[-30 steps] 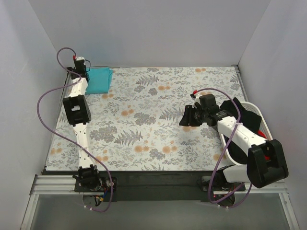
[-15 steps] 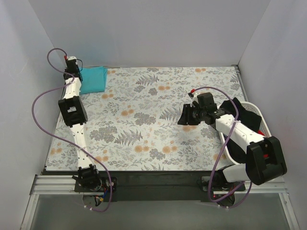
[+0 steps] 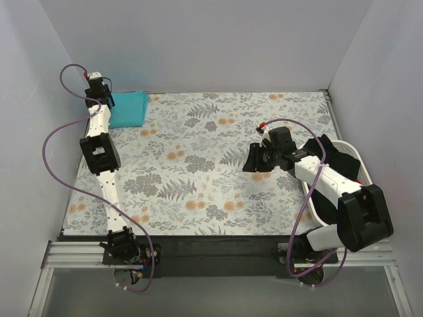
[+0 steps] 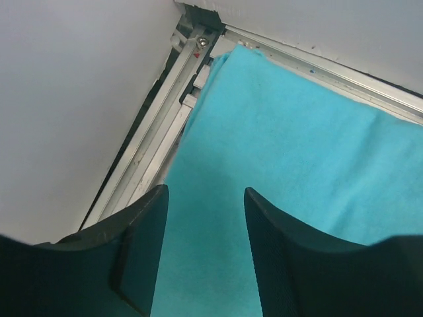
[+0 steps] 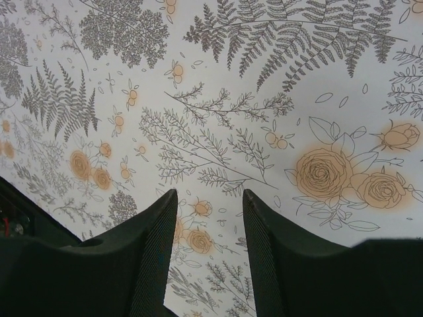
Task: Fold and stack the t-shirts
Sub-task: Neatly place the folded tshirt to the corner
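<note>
Overhead, the left gripper [image 4: 205, 198] hovers open-jawed above the folded teal shirt [image 3: 129, 109] in the far-left corner; the right gripper [image 5: 210, 198], open and empty, hangs over the cloth [image 3: 198, 165]. Best next: reach the basket [image 3: 355, 155], pinch one black shirt [image 3: 334, 156] only.

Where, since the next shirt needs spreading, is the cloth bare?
The cloth is bare in the middle, between the teal shirt and the right claw, and at its far right corner. Crowded: basket, and far left corner under the left claw.
</note>
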Available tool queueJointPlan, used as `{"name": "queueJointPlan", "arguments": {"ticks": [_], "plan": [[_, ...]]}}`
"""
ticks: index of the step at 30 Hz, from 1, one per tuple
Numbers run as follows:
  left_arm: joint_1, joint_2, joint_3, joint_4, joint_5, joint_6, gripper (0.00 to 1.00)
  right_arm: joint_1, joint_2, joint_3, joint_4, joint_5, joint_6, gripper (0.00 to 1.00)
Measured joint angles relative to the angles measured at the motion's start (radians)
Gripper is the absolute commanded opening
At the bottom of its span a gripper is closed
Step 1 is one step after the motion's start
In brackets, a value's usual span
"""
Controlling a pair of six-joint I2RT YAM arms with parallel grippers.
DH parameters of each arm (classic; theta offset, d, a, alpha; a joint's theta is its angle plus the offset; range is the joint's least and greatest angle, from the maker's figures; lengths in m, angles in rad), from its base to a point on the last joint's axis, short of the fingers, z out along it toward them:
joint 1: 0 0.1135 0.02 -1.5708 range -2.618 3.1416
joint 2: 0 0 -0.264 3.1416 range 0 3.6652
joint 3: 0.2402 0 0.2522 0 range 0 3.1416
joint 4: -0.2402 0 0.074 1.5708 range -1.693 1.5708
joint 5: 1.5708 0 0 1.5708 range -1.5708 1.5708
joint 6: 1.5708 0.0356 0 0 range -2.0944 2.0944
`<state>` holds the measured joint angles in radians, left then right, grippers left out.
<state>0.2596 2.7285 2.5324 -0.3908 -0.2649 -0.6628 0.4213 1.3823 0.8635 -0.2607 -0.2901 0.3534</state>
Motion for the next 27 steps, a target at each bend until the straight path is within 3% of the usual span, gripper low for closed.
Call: {"name": "queueJointPlan", "arguments": {"ticks": [6,7,10,16,21,27], "plan": [[0.000,-0.060,-0.126,0.024,-0.012,-0.081,0.53,0.011,-0.006,0.011,-0.003,0.008,-0.003,0.56],[-0.001,-0.088,-0.180,0.037,-0.011,-0.096,0.59,0.012,-0.011,0.011,-0.003,0.009,-0.002,0.55],[-0.008,-0.242,-0.418,0.076,-0.006,-0.170,0.67,0.012,-0.040,0.011,-0.006,0.015,-0.001,0.56],[-0.032,-0.493,-0.614,0.129,0.066,-0.344,0.76,0.013,-0.130,0.011,-0.009,0.026,0.002,0.58],[-0.100,-0.705,-0.796,0.177,0.138,-0.467,0.78,0.013,-0.225,0.011,-0.021,0.041,0.002,0.62],[-0.262,-0.953,-1.159,0.227,0.250,-0.589,0.84,0.013,-0.345,0.011,-0.029,0.056,0.003,0.64]]}}
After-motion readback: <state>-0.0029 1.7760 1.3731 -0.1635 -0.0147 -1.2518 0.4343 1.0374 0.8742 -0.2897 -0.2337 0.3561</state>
